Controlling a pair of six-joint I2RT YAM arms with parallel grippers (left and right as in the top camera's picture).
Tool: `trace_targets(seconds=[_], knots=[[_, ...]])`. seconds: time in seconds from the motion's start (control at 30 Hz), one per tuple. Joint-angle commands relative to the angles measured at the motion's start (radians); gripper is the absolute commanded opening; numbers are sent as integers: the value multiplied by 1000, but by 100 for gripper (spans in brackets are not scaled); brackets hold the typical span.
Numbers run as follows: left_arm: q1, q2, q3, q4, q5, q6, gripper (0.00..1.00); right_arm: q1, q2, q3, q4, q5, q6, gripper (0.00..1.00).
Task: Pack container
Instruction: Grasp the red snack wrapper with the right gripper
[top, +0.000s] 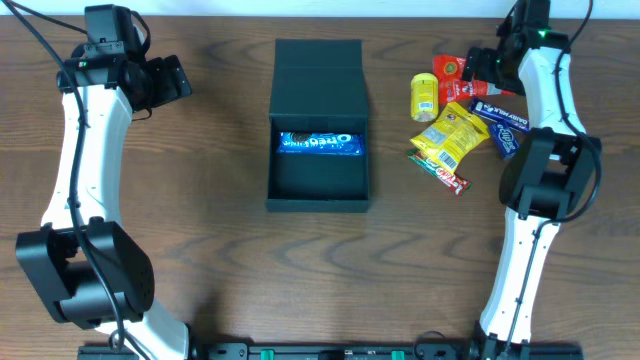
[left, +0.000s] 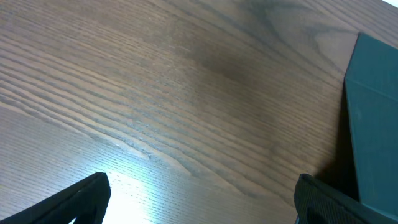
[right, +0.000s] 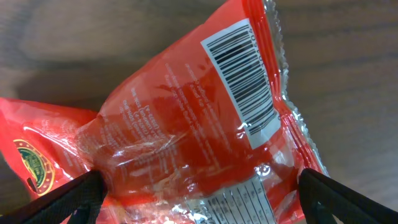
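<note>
The container (top: 300, 190), a dark box with its flap lid folded back, stands mid-table and holds a blue Oreo packet (top: 320, 143). My right gripper (top: 478, 72) is over the snack pile at the back right. In the right wrist view its fingers (right: 68, 199) stand wide apart on either side of a red snack packet (right: 186, 124), so the right gripper (right: 199, 199) is open and not pinching the packet. My left gripper (top: 175, 80) hangs open over bare wood left of the box. The left gripper (left: 202, 205) has nothing between its fingers, and the container's wall (left: 376, 124) shows at the right edge.
Right of the box lie a yellow tub (top: 424, 97), a yellow bag (top: 452, 132), a blue bar (top: 503, 128), a red-green bar (top: 438, 170) and red packets (top: 455, 68). Both arm bases stand at the table's front corners.
</note>
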Motion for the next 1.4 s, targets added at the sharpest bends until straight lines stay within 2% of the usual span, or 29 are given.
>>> trace_targets(seconds=[0.0, 0.23, 0.47, 0.6, 0.7, 0.83, 0.93, 1.13, 1.27, 1.37], knots=[[2, 11, -4, 3, 0, 21, 95, 12, 35, 3, 2, -80, -26, 99], [2, 11, -4, 3, -1, 21, 95, 11, 41, 3, 5, -109, -25, 97], [2, 11, -4, 4, -1, 21, 95, 12, 41, 3, -3, -116, -16, 53], [2, 11, -4, 4, -1, 21, 95, 14, 43, 3, -18, -115, -17, 36], [2, 11, -4, 3, -1, 21, 95, 16, 53, 2, -24, -115, -17, 30], [2, 11, -4, 3, -1, 21, 95, 19, 76, 2, -46, -116, -16, 16], [2, 11, -4, 3, 0, 21, 95, 22, 92, 2, -59, -115, -17, 1], [2, 11, -4, -2, -1, 21, 95, 29, 83, 3, -73, -119, -17, 1], [2, 11, -4, -3, -1, 21, 96, 31, 30, 4, -105, -119, -17, 11], [2, 11, -4, -3, -1, 21, 95, 34, -45, 4, -100, -119, -17, 4]])
